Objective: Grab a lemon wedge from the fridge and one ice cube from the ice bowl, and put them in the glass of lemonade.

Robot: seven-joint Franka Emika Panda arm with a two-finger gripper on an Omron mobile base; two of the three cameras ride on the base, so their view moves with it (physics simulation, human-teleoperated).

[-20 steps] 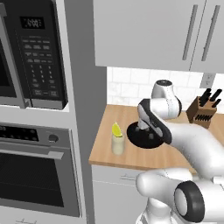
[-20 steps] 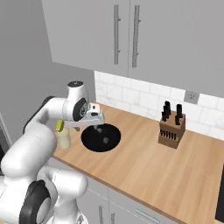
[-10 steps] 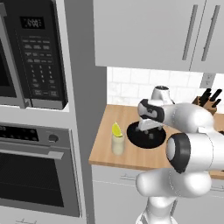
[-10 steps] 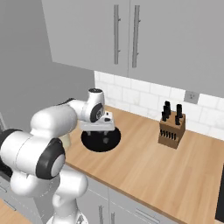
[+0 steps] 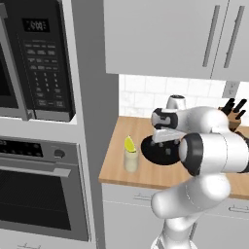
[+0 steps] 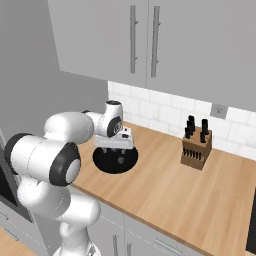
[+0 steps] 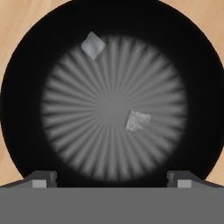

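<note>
- Two ice cubes in my ice bowl [image 7: 26, 109]: one ice cube [image 7: 138, 120] just right of the middle, another ice cube [image 7: 93, 45] out toward the far-left rim.
- I reckon they'll be small, hard and slick, likely to squirt out of a pinch, so I'd take the middle one across two flat opposite faces, squarely and low.
- My gripper [image 7: 112, 178] hangs straight above the bowl, fingers spread wide, nothing between them.
- The bowl sits on the wooden counter [image 6: 165, 185], and the glass of lemonade [image 5: 130, 160] stands just left of it, near the counter's left end.
- The lemon wedge [image 5: 129, 144] is already perched in the top of that glass.
- My own hand blocks part of the bowl from behind, and the cubes are pale and blurry, so their edges and tilt are hard to read.
- A knife block [image 6: 196, 148] stands well off to the right by the wall.
</note>
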